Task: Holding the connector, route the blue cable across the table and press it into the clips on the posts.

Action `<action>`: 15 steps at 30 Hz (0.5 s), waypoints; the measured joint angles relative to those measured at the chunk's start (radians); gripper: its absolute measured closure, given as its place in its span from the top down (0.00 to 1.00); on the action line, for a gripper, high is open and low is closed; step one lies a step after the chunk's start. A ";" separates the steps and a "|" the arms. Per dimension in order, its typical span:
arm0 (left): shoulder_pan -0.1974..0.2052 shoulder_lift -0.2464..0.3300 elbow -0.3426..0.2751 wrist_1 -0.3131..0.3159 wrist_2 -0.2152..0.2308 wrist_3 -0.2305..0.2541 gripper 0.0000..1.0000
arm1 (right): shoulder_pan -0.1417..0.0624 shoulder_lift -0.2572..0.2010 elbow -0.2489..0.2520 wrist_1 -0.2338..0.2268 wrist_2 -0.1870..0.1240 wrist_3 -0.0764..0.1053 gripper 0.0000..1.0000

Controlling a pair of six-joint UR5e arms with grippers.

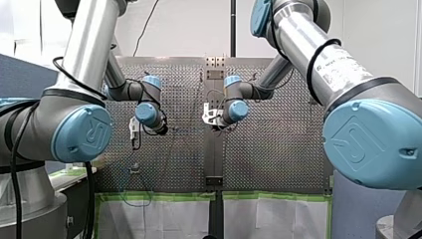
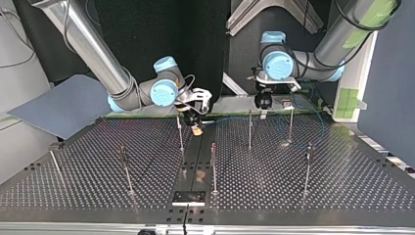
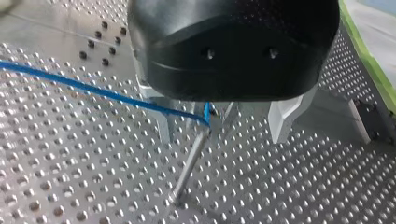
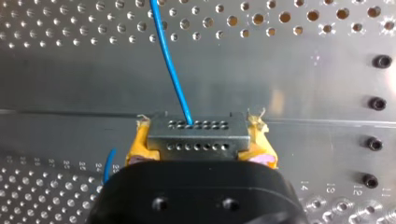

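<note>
Connector [image 4: 196, 135] clenched in your right claw [image 2: 196, 128], upper centre of the top view, blue cable [image 4: 170, 65] leading ahead from it, your left claw [image 3: 222, 133] released, astride a post [image 3: 189, 168] with the cable at its tip.

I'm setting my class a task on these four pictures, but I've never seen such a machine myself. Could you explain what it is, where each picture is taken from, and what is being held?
These are two robot arms working at a perforated table with thin upright posts. One picture looks from behind the arms, one faces them across the table, and two come from cameras on the wrists. My right gripper clamps a small metal connector between yellow pads; the blue cable runs from it. My left gripper stands open astride one post's top, where the cable meets it.
</note>
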 joint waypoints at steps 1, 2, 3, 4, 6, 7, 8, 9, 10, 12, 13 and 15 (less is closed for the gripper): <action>-0.003 0.008 -0.007 0.007 0.001 -0.005 1.00 | 0.000 0.000 0.000 0.000 0.000 0.000 0.00; -0.005 0.015 -0.013 0.011 0.001 -0.008 1.00 | 0.001 0.000 0.000 0.000 0.000 0.000 0.00; -0.007 0.021 -0.018 0.015 0.002 -0.011 1.00 | 0.001 0.000 0.000 0.000 0.000 0.000 0.00; -0.012 0.031 -0.023 0.018 0.003 -0.013 1.00 | 0.002 0.000 0.000 0.000 0.000 0.000 0.00; -0.020 0.045 -0.028 0.021 0.004 -0.015 1.00 | 0.002 0.000 0.000 0.000 0.000 0.000 0.00; -0.026 0.054 -0.030 0.023 0.006 -0.016 1.00 | 0.003 0.000 0.000 0.000 0.000 0.000 0.00; -0.031 0.058 -0.032 0.023 0.009 -0.017 1.00 | 0.003 0.000 0.000 0.000 0.000 0.000 0.00; -0.035 0.062 -0.033 0.024 0.013 -0.018 1.00 | 0.003 0.000 0.000 0.000 0.000 0.000 0.00; -0.041 0.065 -0.034 0.026 0.020 -0.020 1.00 | 0.003 0.000 0.000 0.000 0.000 0.000 0.00; -0.052 0.068 -0.035 0.031 0.033 -0.025 1.00 | 0.003 0.000 0.000 -0.001 0.000 0.000 0.00; -0.061 0.069 -0.035 0.038 0.039 -0.030 1.00 | 0.003 0.000 0.000 -0.001 0.000 0.000 0.00; -0.075 0.068 -0.035 0.050 0.039 -0.041 1.00 | 0.002 0.000 0.000 -0.002 0.000 0.000 0.00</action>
